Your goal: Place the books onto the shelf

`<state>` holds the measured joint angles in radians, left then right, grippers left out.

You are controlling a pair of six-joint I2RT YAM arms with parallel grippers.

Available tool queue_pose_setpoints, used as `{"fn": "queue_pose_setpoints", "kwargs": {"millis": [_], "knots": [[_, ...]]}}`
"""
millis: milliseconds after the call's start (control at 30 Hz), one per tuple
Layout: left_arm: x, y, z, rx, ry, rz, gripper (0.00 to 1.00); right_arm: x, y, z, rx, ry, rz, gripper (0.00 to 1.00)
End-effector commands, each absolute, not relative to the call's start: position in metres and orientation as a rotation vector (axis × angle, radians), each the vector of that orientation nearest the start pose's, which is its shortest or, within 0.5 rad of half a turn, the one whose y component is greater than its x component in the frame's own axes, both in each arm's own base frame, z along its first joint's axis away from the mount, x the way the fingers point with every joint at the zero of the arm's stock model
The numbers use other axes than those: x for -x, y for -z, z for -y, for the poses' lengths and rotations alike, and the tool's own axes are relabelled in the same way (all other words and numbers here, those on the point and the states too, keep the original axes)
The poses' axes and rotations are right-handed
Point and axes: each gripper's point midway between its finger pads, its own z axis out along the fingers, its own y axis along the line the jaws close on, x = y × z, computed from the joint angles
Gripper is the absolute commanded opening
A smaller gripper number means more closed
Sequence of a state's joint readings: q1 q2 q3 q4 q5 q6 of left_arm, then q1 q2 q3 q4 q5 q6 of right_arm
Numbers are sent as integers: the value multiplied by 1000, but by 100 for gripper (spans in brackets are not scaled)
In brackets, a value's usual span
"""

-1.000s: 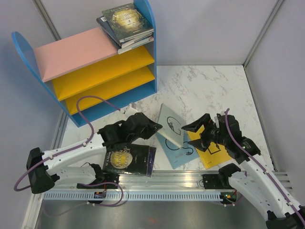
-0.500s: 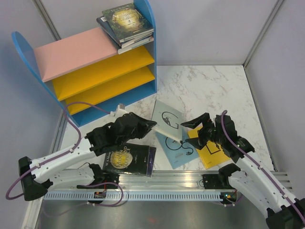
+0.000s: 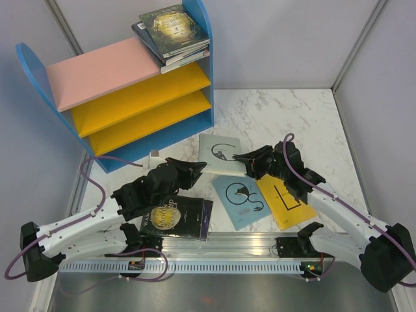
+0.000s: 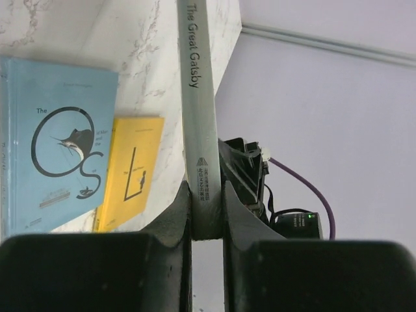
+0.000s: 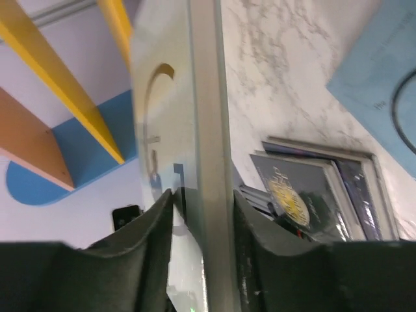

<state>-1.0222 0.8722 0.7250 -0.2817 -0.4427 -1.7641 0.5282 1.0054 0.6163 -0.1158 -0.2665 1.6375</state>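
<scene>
**Grey, thin and smooth: hold it by the spine**

Clamped tight, the left fingers (image 4: pixel 175 221) pinch the spine end of the grey book (image 4: pixel 198 97), with nothing but the spine between them. The right fingers (image 5: pixel 153 227) stand narrow astride its other side, the book askew in the gap. Whether they pinch it I cannot tell.

The book hangs between both arms over the desk (image 3: pixel 286 123), just ahead of the shelf (image 3: pixel 97 78), whose top carries a stack (image 3: pixel 172 32) at its right end.

I judge it light and stiff enough to stay flat. Its smooth cover could slip or swivel in a one-point grip, so grip deep across the spine or at two opposite edges.

The teal book (image 3: pixel 242 200), yellow book (image 3: pixel 283 201) and black book (image 3: pixel 177 218) lie flat on the desk, harder to get under.
</scene>
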Motion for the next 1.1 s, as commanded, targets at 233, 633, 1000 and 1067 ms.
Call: {"fn": "queue_pose_setpoints", "kwargs": {"millis": [233, 633, 1000, 1067], "knots": [[-185, -321, 266, 830, 1495, -1889, 16, -297, -316, -263, -916, -1717, -1855, 0], [-151, -306, 205, 509, 1275, -1976, 97, -300, -346, -243, -759, -1718, -1848, 0], [-174, -321, 204, 473, 1223, -1894, 100, -268, -391, -261, -479, -1895, -1891, 0], [-180, -326, 205, 467, 1246, -1869, 100, -260, -395, -261, -452, -1917, -1895, 0]]}}
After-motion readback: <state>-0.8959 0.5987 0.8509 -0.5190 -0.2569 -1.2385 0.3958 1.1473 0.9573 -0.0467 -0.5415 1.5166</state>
